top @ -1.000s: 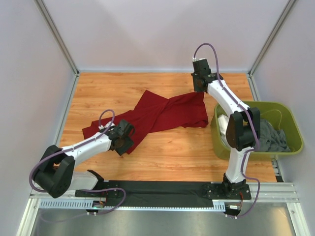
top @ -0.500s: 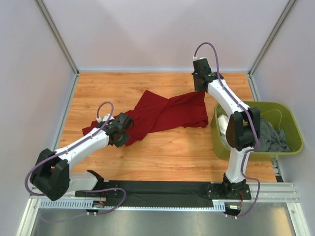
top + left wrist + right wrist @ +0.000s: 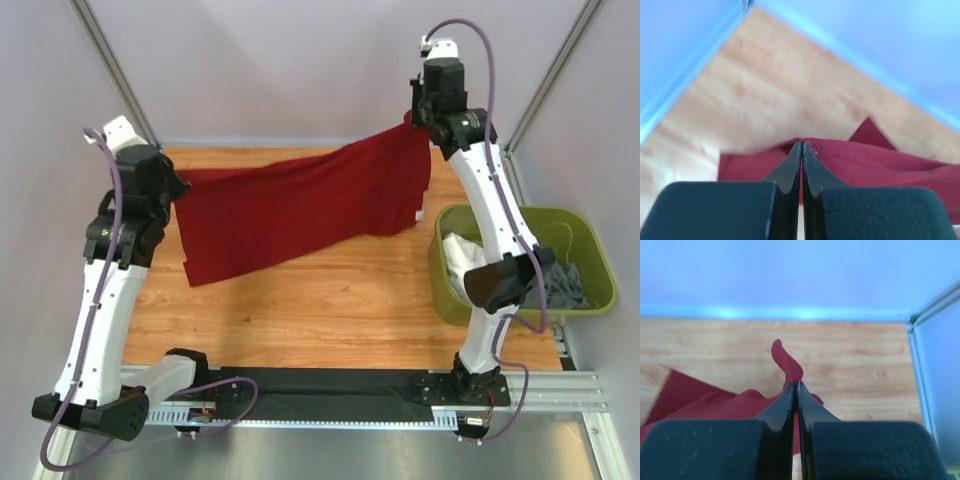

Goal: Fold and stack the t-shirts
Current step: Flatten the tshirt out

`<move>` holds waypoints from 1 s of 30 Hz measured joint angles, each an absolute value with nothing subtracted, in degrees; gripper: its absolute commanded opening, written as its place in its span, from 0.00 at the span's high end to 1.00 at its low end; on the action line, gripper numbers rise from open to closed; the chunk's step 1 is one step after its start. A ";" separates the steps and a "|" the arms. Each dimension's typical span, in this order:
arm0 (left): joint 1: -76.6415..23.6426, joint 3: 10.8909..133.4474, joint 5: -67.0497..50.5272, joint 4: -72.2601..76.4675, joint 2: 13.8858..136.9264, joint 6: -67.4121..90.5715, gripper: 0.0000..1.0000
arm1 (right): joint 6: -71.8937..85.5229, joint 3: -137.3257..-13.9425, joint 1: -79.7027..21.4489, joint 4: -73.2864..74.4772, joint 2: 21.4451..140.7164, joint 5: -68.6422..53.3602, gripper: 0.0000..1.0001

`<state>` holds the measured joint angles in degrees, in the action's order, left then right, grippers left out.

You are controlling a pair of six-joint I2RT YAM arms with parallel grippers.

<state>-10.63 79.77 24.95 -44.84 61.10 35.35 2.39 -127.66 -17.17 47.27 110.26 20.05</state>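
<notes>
Overhead: pale walls (image 3: 300,60) enclose wooden desk (image 3: 330,300); dark red t-shirt (image 3: 290,205) lifted, stretched between left fingers (image 3: 790,172) and right fingers (image 3: 785,405), both pairs clamped on its edge. Olive-green tub (image 3: 598,268) sits at desk's right.

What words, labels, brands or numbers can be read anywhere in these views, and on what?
None can be read.
The dark red t-shirt, olive-green tub and table show no writing; no neck label is in view.
</notes>
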 measured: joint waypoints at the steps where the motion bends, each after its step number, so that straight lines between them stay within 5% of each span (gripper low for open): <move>1: -9.89 83.26 24.95 -43.64 61.84 32.82 1.00 | 1.87 -129.23 -17.17 47.09 109.38 20.03 1.00; 13: -1.02 116.60 26.41 -41.39 74.85 18.00 1.00 | -2.92 -124.92 -17.23 30.35 87.07 12.27 1.00; 30: -1.02 126.17 24.16 -48.25 74.87 13.10 1.00 | -7.57 -127.11 -18.35 30.59 83.42 11.35 1.00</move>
